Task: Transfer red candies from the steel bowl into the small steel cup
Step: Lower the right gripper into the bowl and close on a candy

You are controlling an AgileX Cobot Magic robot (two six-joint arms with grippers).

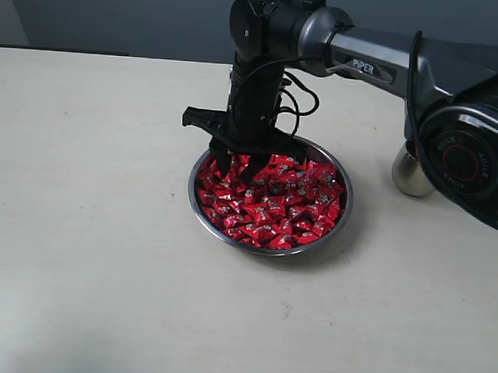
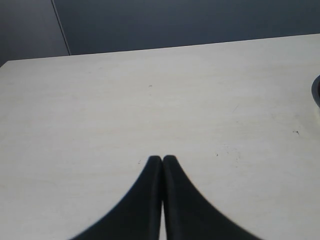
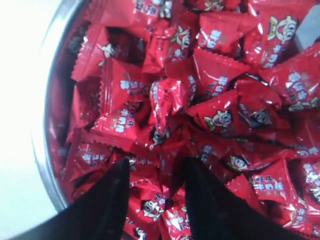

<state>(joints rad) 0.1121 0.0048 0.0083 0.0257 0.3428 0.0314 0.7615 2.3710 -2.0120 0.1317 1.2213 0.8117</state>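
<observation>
**Right hand** (image 3: 157,172): open, both fingers spread. The tips are lowered into the heap and nothing is clamped. In the exterior view the right hand (image 1: 233,165) stands over the bowl's left part, close to the rim.

**Red candies** (image 3: 215,115): a loose, overlapping pile in glossy wrappers that fills the dish (image 1: 273,204). Several lie in the gap between the fingers and none sits apart from its neighbours.

**Steel bowl** (image 1: 266,253): wide and shallow, resting on the surface (image 1: 80,228). Its wall (image 3: 45,125) runs just beside one finger.

**Small steel cup** (image 1: 411,174): stands to the right of the bowl and apart from it. It is half hidden behind the right arm (image 1: 468,156), and its mouth cannot be seen.

**Left hand** (image 2: 162,162): fingers pressed together and empty, over the bare surface (image 2: 150,100).

**Hazards, as judged:**
- Closing here may catch two or three candies, or only a wrapper's edge, because the pile is tight and the foil is slick. A corner pinch could slip out during the carry and drop onto the surface.
- The finger nearest the wall may scrape or nudge the bowl, which nothing holds in place.
- The cup is narrow and sits close by the arm's bulk. A swing toward it could knock it over, or a release slightly off-centre could miss its mouth.
</observation>
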